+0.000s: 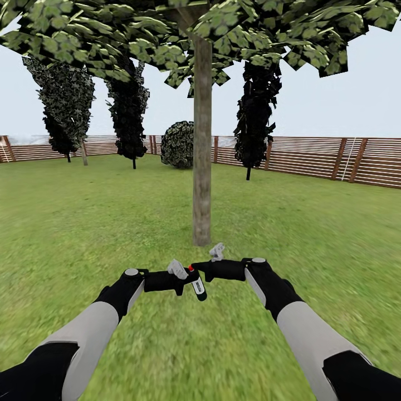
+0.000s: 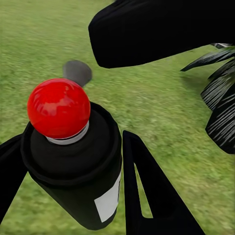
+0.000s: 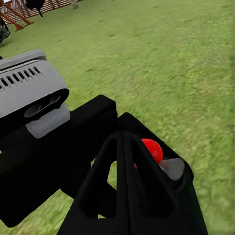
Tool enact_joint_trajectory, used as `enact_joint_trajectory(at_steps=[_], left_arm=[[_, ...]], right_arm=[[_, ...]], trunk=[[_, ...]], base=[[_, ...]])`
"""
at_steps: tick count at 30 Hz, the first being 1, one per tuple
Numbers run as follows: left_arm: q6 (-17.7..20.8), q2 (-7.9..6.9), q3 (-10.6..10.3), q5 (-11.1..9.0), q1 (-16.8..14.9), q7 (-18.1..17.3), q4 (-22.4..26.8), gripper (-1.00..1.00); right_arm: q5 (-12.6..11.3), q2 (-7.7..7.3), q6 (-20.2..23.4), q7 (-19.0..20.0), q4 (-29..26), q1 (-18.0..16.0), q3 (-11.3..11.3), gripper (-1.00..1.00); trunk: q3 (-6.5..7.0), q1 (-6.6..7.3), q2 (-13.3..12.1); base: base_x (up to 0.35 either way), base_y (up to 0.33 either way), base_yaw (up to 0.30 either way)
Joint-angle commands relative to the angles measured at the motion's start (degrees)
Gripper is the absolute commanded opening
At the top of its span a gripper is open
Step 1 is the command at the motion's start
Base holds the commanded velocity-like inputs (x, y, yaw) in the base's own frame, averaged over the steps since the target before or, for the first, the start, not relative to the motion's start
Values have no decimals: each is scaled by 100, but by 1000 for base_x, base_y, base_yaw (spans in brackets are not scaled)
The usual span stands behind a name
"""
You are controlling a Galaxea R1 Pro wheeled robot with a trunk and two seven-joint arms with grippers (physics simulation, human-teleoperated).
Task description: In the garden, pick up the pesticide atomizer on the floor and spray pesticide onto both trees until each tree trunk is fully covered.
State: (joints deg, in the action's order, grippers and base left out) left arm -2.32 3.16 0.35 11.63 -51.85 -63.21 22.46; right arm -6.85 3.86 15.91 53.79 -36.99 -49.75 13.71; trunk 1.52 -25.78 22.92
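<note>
The pesticide atomizer [image 1: 196, 283] is a black can with a red ball top and a white label [image 2: 73, 156]. My left gripper [image 1: 186, 280] is shut on its body, and black fingers [image 2: 147, 191] flank the can. My right gripper [image 1: 196, 269] is shut, with its tips [image 3: 122, 142] at the red top [image 3: 152, 148]. One tree stands straight ahead on the garden lawn. Its grey-brown trunk [image 1: 202, 156] rises just beyond the grippers under a broad green canopy [image 1: 139, 33]. I see no pesticide on the bark.
A brown slatted fence [image 1: 312, 159] rings the grass [image 1: 312, 234]. Three dark narrow column trees [image 1: 256, 111] and a round bush [image 1: 178, 145] stand by the far fence. Open lawn lies on both sides of the trunk.
</note>
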Motion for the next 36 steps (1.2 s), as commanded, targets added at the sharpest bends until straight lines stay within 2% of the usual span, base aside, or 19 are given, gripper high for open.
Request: enact_joint_trajectory(at_steps=[1, 9, 23, 26, 29, 32, 33, 34, 35, 36], left_arm=[[2, 0, 1, -5, 0, 1, 1, -100], [3, 0, 5, -3, 0, 2, 0, -100], [4, 0, 6, -12, 0, 2, 0, -100], [4, 0, 8, -9, 0, 2, -1, -100], [4, 0, 9, -5, 0, 2, -1, -100], [4, 0, 6, -3, 0, 2, 1, -100], [4, 0, 5, -3, 0, 2, 0, -100], [2, 0, 4, -3, 0, 2, -1, -100], [2, 0, 6, -3, 0, 2, -2, -100], [3, 0, 7, -3, 0, 2, -3, -100]], right_arm=[[0, 5, 0, 0, 4, 0, 2, -100], [0, 72, -13, 0, 104, 0, 8, -100], [2, 79, -26, -2, 148, 0, 9, -100], [8, 66, -16, -157, 127, -20, -2, -100], [11, -13, 8, -573, 110, -267, -24, -100], [9, -434, 32, -843, 114, -682, -46, -100], [9, -524, 48, -880, 115, -733, -49, -100], [5, -776, 115, -969, 118, -839, -59, 100], [3, -918, 144, -1006, 119, -878, -63, 100], [2, -977, 154, -1019, 120, -893, -66, 100]], trunk=[[0, 0, 0], [0, 0, 0], [0, 0, 0], [0, 0, 0], [0, 0, 0], [0, 0, 0], [0, 0, 0], [0, 0, 0], [0, 0, 0], [0, 0, 0]], base=[[0, 0, 0], [0, 0, 0], [0, 0, 0], [0, 0, 0], [0, 0, 0], [0, 0, 0], [0, 0, 0], [0, 0, 0], [0, 0, 0], [0, 0, 0]])
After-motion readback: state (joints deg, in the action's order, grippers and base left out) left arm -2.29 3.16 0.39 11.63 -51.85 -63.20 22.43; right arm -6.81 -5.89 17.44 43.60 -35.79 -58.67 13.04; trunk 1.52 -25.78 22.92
